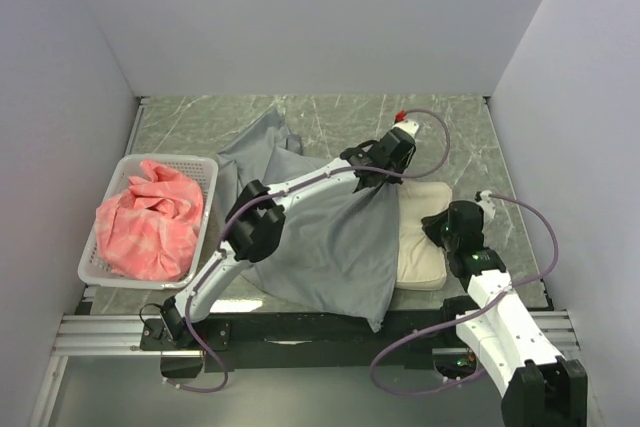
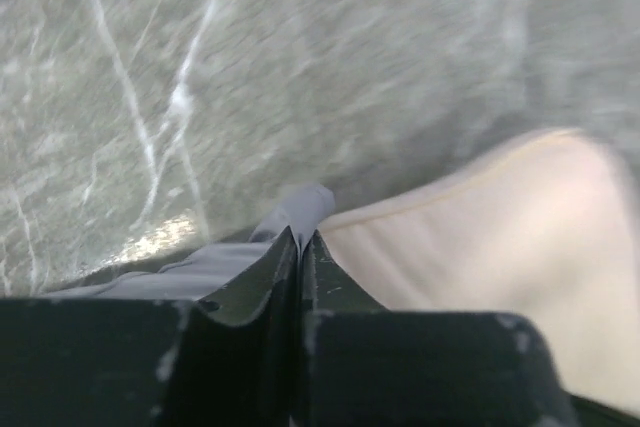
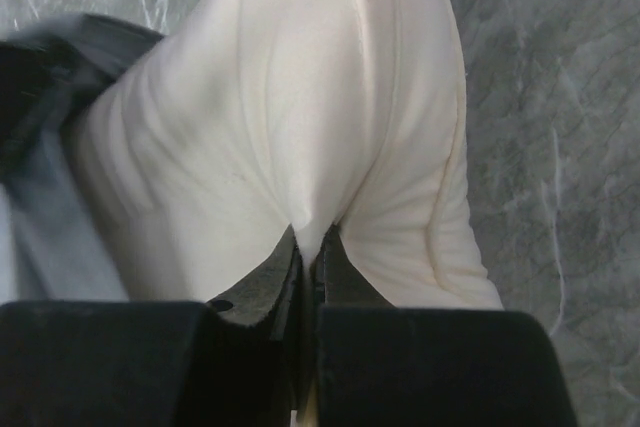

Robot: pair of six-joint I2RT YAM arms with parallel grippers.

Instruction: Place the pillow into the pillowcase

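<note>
The grey pillowcase (image 1: pixel 335 237) lies spread across the middle of the table. The cream pillow (image 1: pixel 421 247) sticks out of its right side, its left part under the grey cloth. My left gripper (image 1: pixel 388 175) is shut on the pillowcase's edge (image 2: pixel 300 209) at the pillow's far corner and holds it up; the pillow (image 2: pixel 500 247) shows just right of the jaws. My right gripper (image 1: pixel 447 230) is shut on a pinch of the pillow (image 3: pixel 310 147) at its right edge. The grey cloth (image 3: pixel 50 207) shows at the left of the right wrist view.
A white lattice basket (image 1: pixel 118 175) with a pink-red checked cloth (image 1: pixel 150 222) stands at the left. The table is green marble (image 1: pixel 340 112), walled on three sides. A metal rail (image 1: pixel 110 332) runs along the near edge.
</note>
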